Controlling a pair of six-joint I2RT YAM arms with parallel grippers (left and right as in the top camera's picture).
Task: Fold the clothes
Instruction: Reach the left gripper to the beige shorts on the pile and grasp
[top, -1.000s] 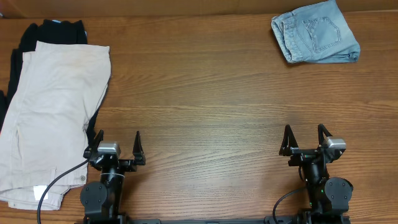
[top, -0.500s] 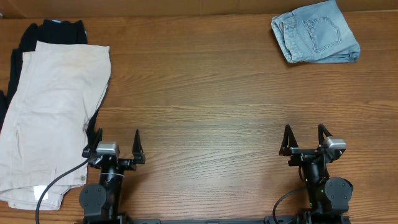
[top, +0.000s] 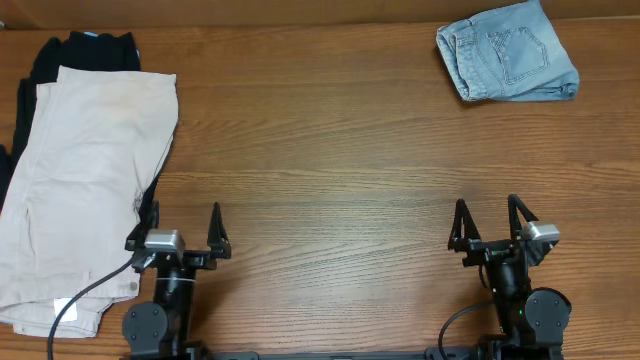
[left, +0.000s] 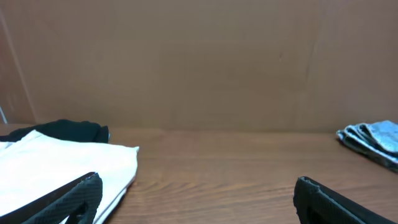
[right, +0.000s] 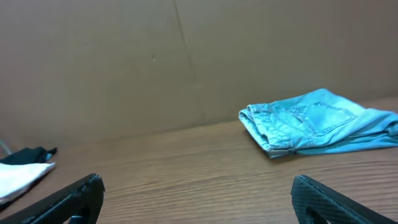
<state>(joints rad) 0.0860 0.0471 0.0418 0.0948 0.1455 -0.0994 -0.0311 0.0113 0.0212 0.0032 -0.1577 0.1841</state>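
Observation:
The pale beige khaki shorts (top: 80, 180) lie spread flat at the table's left side, with a small white label near the front edge. They also show in the left wrist view (left: 56, 165) at the lower left. My left gripper (top: 178, 228) is open and empty at the front left, right beside the shorts' front right edge. My right gripper (top: 490, 222) is open and empty at the front right. Both sets of fingers point toward the back of the table.
A dark garment (top: 85, 48) lies under the beige shorts at the back left. Folded light blue denim shorts (top: 507, 52) sit at the back right, also visible in the right wrist view (right: 314, 121). A brown cardboard wall (left: 199, 62) stands behind the wooden table (top: 330, 170).
The left gripper has shifted slightly to the left, closer to the beige shorts. The right arm has risen slightly, and the garments have not moved.

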